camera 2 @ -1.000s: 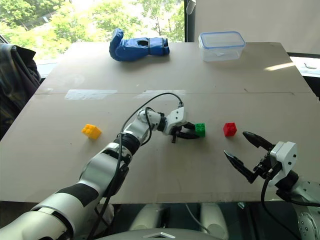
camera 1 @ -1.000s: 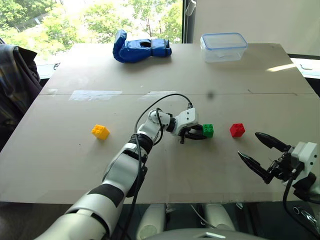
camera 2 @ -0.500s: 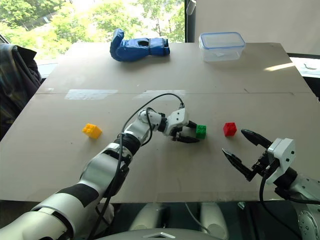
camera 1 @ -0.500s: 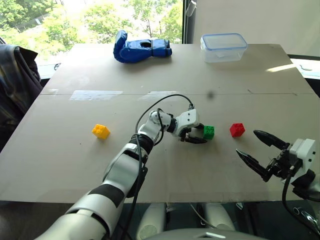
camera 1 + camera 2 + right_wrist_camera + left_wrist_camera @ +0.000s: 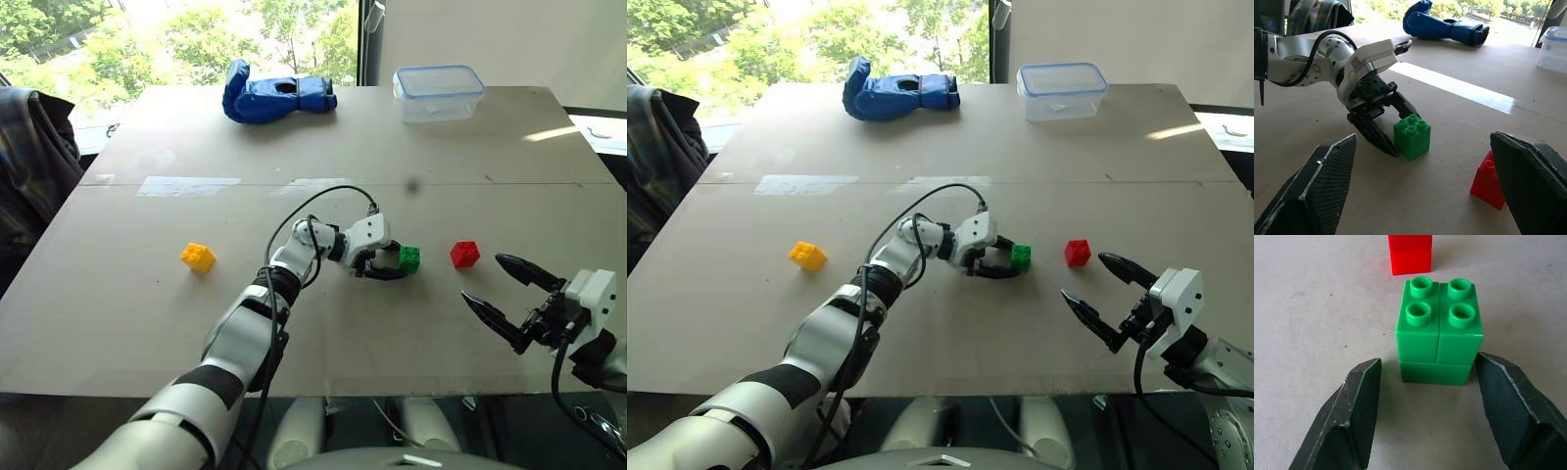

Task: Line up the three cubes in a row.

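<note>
Green cube [image 5: 1439, 337], red cube [image 5: 464, 255], yellow cube [image 5: 197, 257] (all studded), blue glove [image 5: 275, 93]

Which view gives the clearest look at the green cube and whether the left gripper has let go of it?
The left wrist view: the green cube stands upright between the open fingers with a clear gap on the left side only. The right wrist view shows it beside the left gripper; the eye views show it small.

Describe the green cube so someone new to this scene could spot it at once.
On the cardboard-coloured table, look near the middle of the front half. The green cube sits at the left hand, whose fingers are open, with the red cube beside it. It alone is green.
</note>
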You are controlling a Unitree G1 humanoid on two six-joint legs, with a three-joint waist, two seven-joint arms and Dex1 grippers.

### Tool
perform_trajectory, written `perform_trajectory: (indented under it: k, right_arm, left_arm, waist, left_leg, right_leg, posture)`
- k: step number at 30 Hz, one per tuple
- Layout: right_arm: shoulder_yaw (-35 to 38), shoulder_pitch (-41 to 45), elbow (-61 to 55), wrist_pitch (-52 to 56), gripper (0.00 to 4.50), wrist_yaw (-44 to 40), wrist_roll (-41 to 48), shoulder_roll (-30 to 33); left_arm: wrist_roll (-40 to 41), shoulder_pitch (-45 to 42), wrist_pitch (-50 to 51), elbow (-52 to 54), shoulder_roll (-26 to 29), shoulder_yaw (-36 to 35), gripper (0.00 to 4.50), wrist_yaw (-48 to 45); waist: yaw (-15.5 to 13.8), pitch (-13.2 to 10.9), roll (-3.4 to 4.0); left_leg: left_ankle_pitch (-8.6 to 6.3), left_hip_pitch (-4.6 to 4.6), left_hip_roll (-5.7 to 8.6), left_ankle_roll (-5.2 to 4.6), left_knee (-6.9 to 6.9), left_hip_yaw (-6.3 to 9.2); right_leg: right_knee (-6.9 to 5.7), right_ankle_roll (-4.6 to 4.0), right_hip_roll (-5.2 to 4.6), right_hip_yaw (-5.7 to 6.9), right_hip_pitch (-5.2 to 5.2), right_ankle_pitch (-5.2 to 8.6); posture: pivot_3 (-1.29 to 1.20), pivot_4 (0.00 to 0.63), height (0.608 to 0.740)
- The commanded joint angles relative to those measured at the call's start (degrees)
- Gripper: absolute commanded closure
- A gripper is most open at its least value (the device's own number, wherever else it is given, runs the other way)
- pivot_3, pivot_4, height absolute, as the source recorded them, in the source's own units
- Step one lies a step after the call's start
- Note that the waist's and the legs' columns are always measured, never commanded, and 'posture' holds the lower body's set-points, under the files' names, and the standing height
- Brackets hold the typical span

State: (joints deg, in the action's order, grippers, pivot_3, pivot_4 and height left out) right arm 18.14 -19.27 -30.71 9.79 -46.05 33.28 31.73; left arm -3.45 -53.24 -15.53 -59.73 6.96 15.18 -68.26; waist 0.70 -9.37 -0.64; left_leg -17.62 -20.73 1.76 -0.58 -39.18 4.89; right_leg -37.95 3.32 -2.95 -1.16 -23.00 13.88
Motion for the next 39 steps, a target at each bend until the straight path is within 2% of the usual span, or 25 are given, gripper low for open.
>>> perform_trajectory:
  k: [1,7,16,27,33,39]
  right_arm:
    - [0.27,0.17,-1.89,-0.6,0.0,-0.24,0.49,0.44]
    - [0.02,-0.79,-1.37,-1.67,0.0,-0.71,-0.07,-0.15]
    - [0.15,-1.35,0.17,-3.14,0.0,-2.11,-0.43,-0.32]
    - [-0.31,-0.28,1.21,-3.14,0.0,-3.2,-0.23,-0.04]
    - [-0.67,0.16,1.8,-3.32,0.0,-3.98,-0.26,0.26]
    - [-1.84,0.69,1.41,-3.36,0.0,-5.08,-0.13,0.53]
  left_arm:
    - [-0.65,2.33,2.62,1.31,-0.43,0.09,1.44,2.29]
    - [-0.44,5.84,5.53,7.01,-1.06,0.57,1.44,3.51]
    - [0.04,9.8,9.11,14.68,0.87,0.72,1.44,3.11]
    - [2.57,10.16,12.21,25.19,7.73,-0.46,1.44,-0.84]
    - [12.58,16.45,22.27,44.44,15.45,-2.25,1.44,-11.13]
    - [19.93,27.89,32.02,64.13,23.96,-8.08,1.44,-8.19]
  waist:
    - [0.0,0.0,0.0]
    - [-0.13,0.02,0.02]
    - [0.04,0.02,0.03]
    - [0.09,0.01,0.04]
    - [0.13,-0.04,0.1]
    - [0.18,-0.09,0.2]
  left_leg:
    - [0.0,0.0,0.0,0.0,0.0,0.0]
    - [0.0,0.0,0.0,0.0,-0.01,0.03]
    - [0.0,0.0,-0.01,0.0,0.0,0.03]
    - [0.0,0.0,-0.04,0.0,0.0,0.02]
    - [-0.01,-0.06,-0.19,0.01,0.03,0.02]
    - [-0.01,-0.01,-0.34,0.01,0.09,-0.04]
  right_leg:
    - [0.0,0.0,0.0,0.0,0.0,0.0]
    - [0.0,0.0,-0.01,0.01,0.01,0.0]
    - [0.02,0.0,-0.01,0.01,0.01,0.0]
    - [0.01,-0.01,-0.01,0.0,-0.01,0.0]
    - [0.06,-0.02,-0.03,-0.01,-0.04,0.01]
    - [0.06,-0.04,-0.01,-0.09,-0.06,0.01]
  posture:
    - [0.0,0.15,0.74]
    - [0.0,0.15,0.74]
    - [0.0,0.15,0.74]
    - [0.0,0.15,0.74]
    - [0.0,0.15,0.74]
    - [0.0,0.15,0.74]
